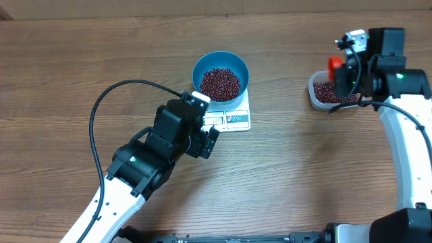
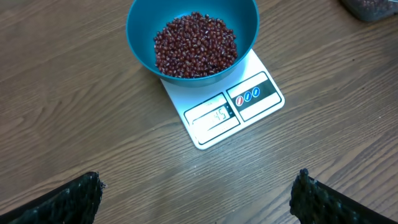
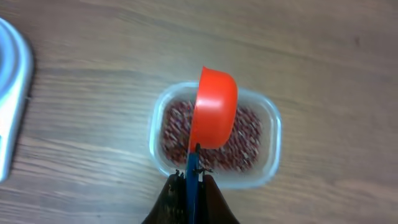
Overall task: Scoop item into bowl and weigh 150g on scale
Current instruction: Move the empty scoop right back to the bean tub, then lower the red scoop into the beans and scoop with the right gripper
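- The bowl (image 1: 202,65) sits on the scale (image 1: 236,120), a little toward 12 o'clock from the middle of the table (image 1: 304,182) in the overhead view.
- It covers the far part of the scale. The display (image 2: 214,116) and buttons show at its 5 o'clock in the left wrist view, and the digits can be made out faintly.
- Beans (image 1: 220,84) lie in a loose heap in the bowl, covering its bottom and lying well below the rim.
- The left gripper (image 2: 199,208) hangs near the scale at about 7 o'clock from the bowl. Its fingers (image 2: 74,199) are spread wide apart with nothing between them, and they touch neither bowl nor scale.
- A clear tub (image 1: 314,101) stands well apart from the scale, at about 3 o'clock from the bowl, with more beans inside.
- The right gripper (image 3: 191,186) is over the tub, its fingers (image 3: 166,200) pressed tight on the blue handle (image 3: 191,165) of a red scoop (image 3: 214,115).
- In the right wrist view the scoop points toward 12 o'clock from the fingers, its cup above the tub's beans.
- Whether the cup touches the beans, or holds any, cannot be told.
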{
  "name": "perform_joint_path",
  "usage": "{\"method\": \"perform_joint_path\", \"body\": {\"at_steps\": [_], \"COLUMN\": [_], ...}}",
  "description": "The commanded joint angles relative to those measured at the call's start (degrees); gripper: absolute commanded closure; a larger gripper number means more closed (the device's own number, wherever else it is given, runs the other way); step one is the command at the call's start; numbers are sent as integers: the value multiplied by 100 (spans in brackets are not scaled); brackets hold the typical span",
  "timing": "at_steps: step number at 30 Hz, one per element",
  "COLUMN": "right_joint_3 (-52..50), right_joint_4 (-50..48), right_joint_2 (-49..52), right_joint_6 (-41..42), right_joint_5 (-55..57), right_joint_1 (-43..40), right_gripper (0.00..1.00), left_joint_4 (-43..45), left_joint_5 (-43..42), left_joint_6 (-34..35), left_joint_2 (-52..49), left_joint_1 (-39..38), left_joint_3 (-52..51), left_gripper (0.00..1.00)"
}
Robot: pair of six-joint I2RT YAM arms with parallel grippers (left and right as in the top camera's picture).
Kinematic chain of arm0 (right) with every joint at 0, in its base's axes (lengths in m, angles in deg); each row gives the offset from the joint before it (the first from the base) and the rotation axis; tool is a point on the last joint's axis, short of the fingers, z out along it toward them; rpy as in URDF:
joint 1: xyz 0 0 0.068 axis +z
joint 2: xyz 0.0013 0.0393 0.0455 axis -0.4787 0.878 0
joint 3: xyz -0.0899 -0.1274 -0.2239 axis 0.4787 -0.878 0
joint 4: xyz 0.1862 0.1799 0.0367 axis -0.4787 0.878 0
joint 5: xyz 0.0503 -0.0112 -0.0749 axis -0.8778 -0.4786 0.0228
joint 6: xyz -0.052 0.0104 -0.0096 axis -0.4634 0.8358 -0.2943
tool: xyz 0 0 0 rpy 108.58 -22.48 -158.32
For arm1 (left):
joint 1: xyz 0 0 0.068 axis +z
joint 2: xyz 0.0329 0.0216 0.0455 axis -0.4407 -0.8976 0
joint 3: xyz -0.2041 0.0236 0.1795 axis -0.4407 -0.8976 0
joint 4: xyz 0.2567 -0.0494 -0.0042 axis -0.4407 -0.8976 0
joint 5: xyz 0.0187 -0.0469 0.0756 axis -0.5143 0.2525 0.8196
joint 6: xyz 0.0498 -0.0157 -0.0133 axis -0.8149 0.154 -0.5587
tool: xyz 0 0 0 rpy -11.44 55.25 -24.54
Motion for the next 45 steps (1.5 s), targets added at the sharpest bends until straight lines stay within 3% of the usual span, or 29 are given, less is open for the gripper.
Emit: {"method": "perform_joint_path", "body": {"at_steps": [1,12,34,45], "right_joint_3": [22,-190,-269,-291], "right_joint_4": [144,315,-249,-118], "right_joint_2": [-175,-90,1235,1344], "right_joint_6": [44,17,0,-28], "right_joint_5": [365,699,1054,245], "right_joint_1": [-136,-190,-216,-214], "right_gripper": [96,96,96,96], "left_joint_4": [13,13,13,13], "left_joint_5": [55,55,55,55], "left_joint_6": [20,20,20,20], "left_joint_2": [-24,-24,-24,-24], "left_joint_1": [15,15,15,15], "left_joint_3": [-2,-2,-2,-2], "left_gripper": [0,1,0,1]}}
